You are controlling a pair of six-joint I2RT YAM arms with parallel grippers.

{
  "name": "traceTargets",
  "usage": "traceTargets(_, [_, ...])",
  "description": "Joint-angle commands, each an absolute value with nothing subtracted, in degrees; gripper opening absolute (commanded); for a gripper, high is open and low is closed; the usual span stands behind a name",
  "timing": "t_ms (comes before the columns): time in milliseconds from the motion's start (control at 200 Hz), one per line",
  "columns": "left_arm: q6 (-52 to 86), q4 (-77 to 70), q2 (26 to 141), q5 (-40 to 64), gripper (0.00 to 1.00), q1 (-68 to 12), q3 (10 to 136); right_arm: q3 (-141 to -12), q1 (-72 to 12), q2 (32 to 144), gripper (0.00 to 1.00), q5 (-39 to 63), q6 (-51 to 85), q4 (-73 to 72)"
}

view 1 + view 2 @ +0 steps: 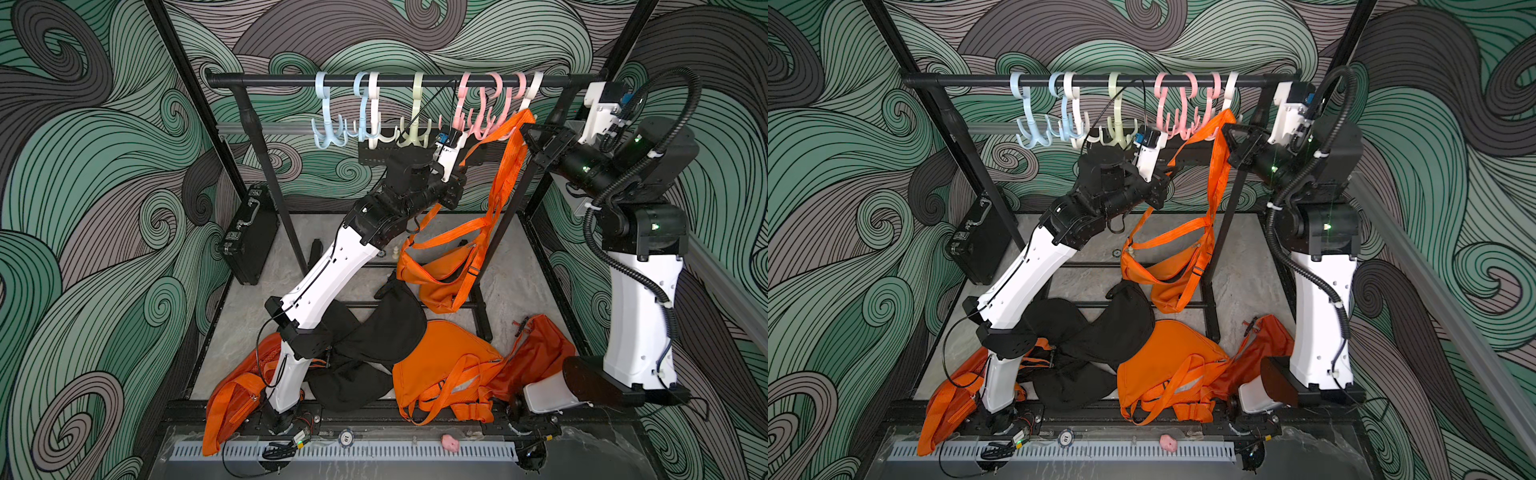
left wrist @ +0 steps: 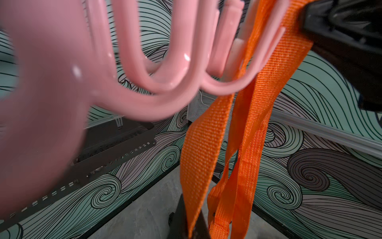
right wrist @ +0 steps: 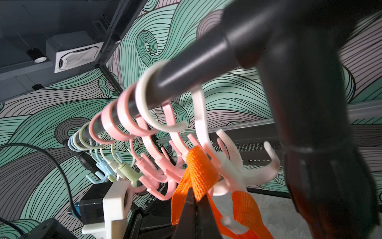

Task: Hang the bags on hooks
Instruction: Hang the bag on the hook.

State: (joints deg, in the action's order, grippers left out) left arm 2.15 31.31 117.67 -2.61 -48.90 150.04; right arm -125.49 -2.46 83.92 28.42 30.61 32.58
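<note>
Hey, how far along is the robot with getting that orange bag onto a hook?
Done: the orange bag is lifted by its strap up to the rail. In hand: the left end effector and right end effector are both shut on the strap, which appears looped over a prong of a pink hook. Left: let go and back away so the bag hangs by itself.

Along your tabletop's (image 1: 511, 270) back edge stands the rail (image 1: 282, 80), the bag (image 1: 440, 270) hanging by its strap (image 1: 509, 166) from a hook (image 3: 201, 124) near its right end, other bags (image 1: 440, 365) heaped in front.
</note>
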Motion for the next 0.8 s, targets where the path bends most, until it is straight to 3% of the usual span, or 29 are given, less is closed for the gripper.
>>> traceTargets(0, [2.0,31.3,116.9,-3.2,0.0,-49.1,148.6,-115.9,-3.0,78.6,0.0,27.4,33.1,24.9])
traceTargets(320, [2.1,30.8,118.5,-2.6,0.0,-50.4,148.3,-105.4,-4.8,74.1,0.0,25.8,31.2,23.9])
traceTargets(535, [2.3,31.9,120.5,-1.3,0.0,-50.8,148.6,-108.9,-3.9,77.3,0.0,26.0,31.0,27.2])
traceTargets(665, [2.1,33.2,121.2,-1.2,0.2,-51.1,148.5,-106.9,-2.0,76.6,0.0,21.7,31.2,29.9])
traceTargets(790, [1.0,34.1,120.4,-1.3,0.51,-51.0,147.9,-103.7,-0.1,75.5,0.0,18.9,33.0,30.0])
